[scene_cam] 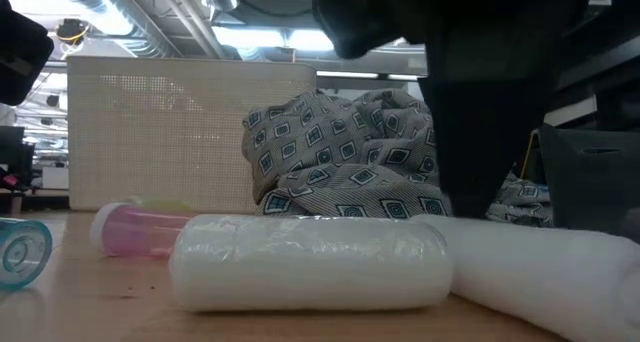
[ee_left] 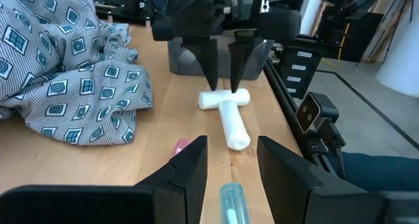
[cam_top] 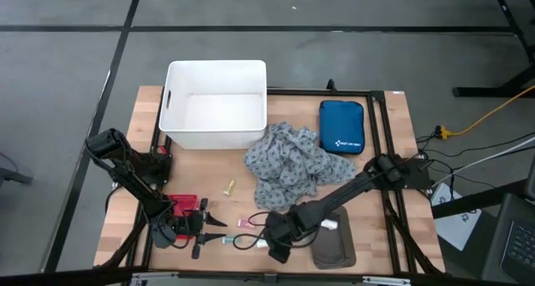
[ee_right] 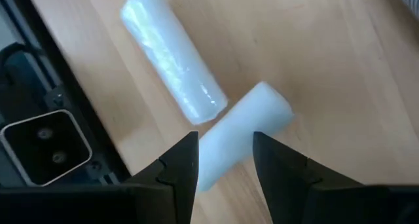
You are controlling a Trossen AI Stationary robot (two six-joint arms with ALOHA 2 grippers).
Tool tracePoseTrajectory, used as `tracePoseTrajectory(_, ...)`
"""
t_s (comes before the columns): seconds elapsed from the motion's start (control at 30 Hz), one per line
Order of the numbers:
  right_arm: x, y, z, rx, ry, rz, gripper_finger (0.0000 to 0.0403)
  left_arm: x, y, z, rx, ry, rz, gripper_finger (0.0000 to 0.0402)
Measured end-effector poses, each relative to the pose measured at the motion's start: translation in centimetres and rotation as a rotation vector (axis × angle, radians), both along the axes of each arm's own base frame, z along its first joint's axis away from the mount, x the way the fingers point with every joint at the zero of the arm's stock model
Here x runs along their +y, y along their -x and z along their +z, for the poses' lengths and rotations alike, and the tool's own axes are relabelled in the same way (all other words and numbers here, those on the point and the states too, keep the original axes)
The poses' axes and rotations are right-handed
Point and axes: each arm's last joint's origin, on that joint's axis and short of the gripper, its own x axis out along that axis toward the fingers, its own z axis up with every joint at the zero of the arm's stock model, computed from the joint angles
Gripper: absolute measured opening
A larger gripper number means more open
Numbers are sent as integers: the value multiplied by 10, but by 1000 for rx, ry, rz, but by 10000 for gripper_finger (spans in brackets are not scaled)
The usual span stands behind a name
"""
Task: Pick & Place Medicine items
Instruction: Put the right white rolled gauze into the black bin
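Note:
Two white rolls lie touching near the table's near edge, one [ee_right: 245, 122] and the other [ee_right: 171, 57]. My right gripper [ee_right: 224, 142] hangs over the first roll, open, with a finger on either side of it; the left wrist view shows its fingertips [ee_left: 215, 80] down at that roll [ee_left: 224, 98]. My left gripper [ee_left: 232, 142] is open and low over the table, pointing at the rolls, with a teal tube [ee_left: 230, 201] lying below and just past its fingertips. A pink tube [ee_left: 181, 145] and a yellow item [cam_top: 228, 186] rest on the wood.
The grey patterned cloth [cam_top: 288, 165] is heaped just beyond the rolls. A white bin [cam_top: 216, 102] and a blue pouch [cam_top: 341, 125] sit at the far side. A red item [cam_top: 182, 206] lies by my left arm, and a grey pouch [cam_top: 334, 246] is to the right of the rolls.

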Motion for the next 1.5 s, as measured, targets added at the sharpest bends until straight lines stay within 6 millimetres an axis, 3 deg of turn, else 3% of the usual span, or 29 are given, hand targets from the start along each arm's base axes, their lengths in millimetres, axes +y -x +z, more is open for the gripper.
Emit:
tracePoseTrajectory(0.57, -2, -6, -21, 42, -11, 35, 140, 0, 0, 0, 0, -4, 0, 130)
tracePoseTrajectory(0.87, -8, -10, -21, 19, 8, 90, 41, 0, 0, 0, 0, -4, 0, 130)
tracePoseTrajectory(0.97, -12, -13, -18, 9, 15, 120, 30, 0, 0, 0, 0, -3, -1, 130)
tracePoseTrajectory(1.13, -14, -24, 10, -37, 36, 202, 40, 0, 0, 0, 1, -3, 0, 130)
tracePoseTrajectory(1.3, -14, -27, 65, -79, 132, 279, 40, 0, 0, 0, 1, -1, 0, 130)
tracePoseTrajectory(1.5, -4, 3, 135, -72, 312, 310, 40, -1, 1, 0, 1, 0, -6, 130)
